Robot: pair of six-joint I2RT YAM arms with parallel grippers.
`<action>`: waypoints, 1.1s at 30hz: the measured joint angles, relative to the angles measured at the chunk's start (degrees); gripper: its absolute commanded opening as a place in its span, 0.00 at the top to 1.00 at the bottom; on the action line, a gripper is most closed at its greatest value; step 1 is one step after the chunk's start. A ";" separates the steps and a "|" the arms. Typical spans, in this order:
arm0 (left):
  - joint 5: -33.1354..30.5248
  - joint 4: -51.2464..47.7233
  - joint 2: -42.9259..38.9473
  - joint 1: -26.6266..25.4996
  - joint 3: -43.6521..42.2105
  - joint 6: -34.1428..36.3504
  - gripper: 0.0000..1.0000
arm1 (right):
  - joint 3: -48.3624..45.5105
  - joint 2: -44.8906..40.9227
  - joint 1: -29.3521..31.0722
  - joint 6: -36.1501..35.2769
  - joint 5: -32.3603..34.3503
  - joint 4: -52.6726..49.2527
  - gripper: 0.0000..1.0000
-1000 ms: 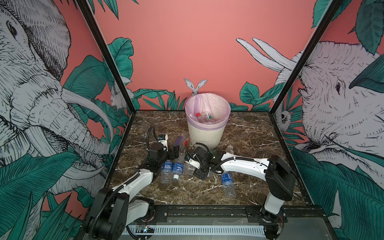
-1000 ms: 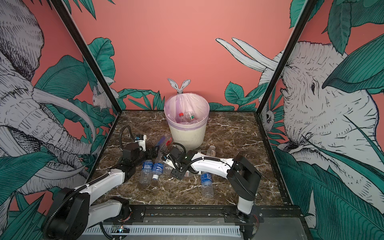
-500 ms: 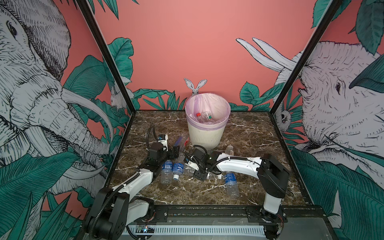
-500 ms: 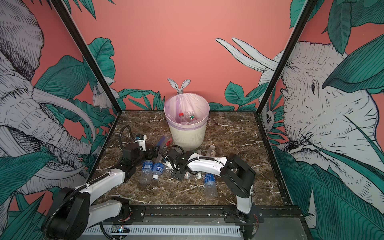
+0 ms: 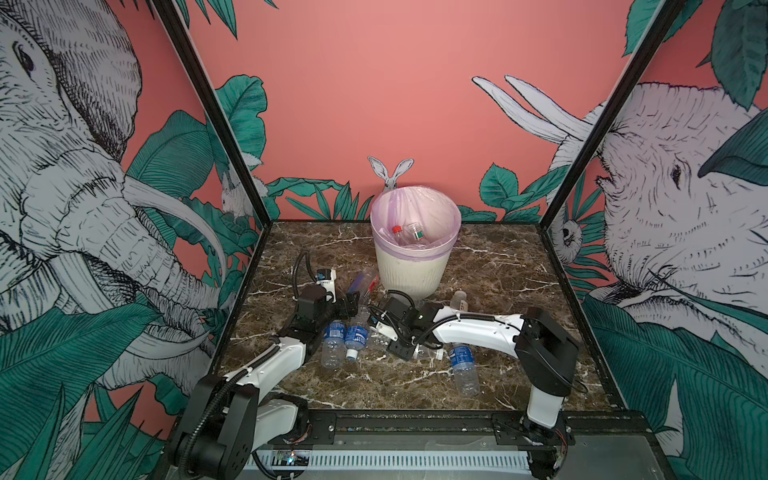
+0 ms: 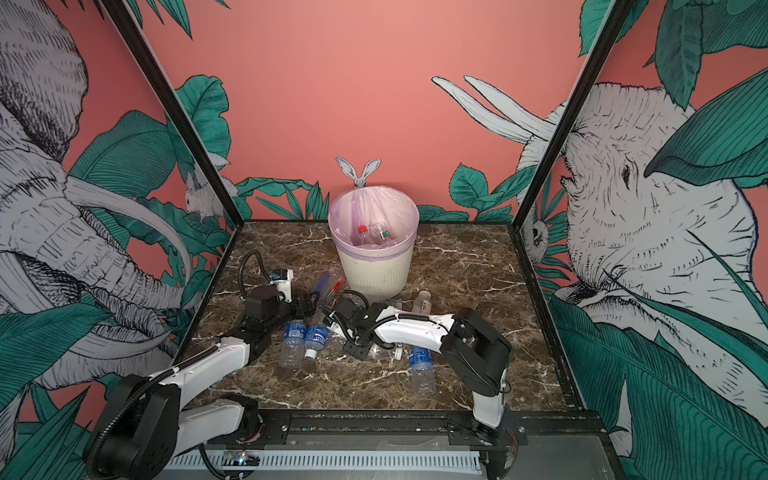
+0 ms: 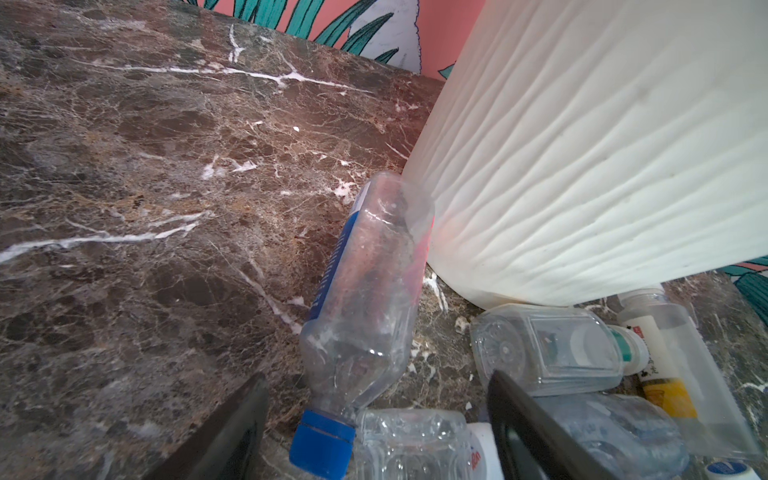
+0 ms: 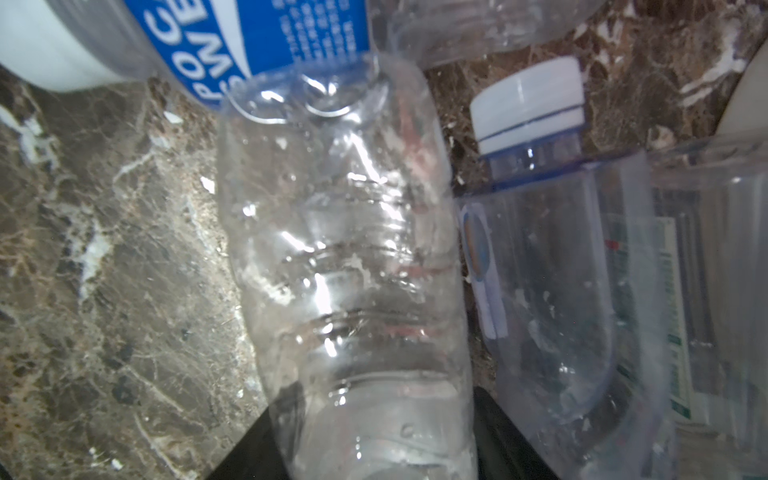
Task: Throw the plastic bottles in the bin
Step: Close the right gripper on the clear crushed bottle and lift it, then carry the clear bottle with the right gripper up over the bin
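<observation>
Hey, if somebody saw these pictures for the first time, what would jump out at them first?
The cream bin with its lilac liner stands at the back middle of the marble table, two bottles already inside. In front of it a jumble of clear plastic bottles lies between the two arms, and the right gripper is closing its jaws on a clear ribbed bottle.

Strewn plastic bottles block the bin's foot (rightward tabletop open).
</observation>
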 measured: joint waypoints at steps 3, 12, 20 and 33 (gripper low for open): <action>0.24 0.04 0.31 0.00 0.00 -0.07 0.16 | -1.42 -1.11 0.04 0.09 0.37 0.90 0.47; 1.64 0.35 1.22 0.00 0.07 -0.15 0.16 | -11.04 -12.87 0.15 2.56 2.73 3.21 0.48; 4.50 1.86 2.67 0.00 0.48 -0.37 0.16 | -21.51 -30.95 1.57 9.16 5.53 13.92 0.49; 6.51 3.69 3.21 0.00 0.55 -0.90 0.16 | -29.18 -49.57 1.86 17.84 13.38 21.11 0.53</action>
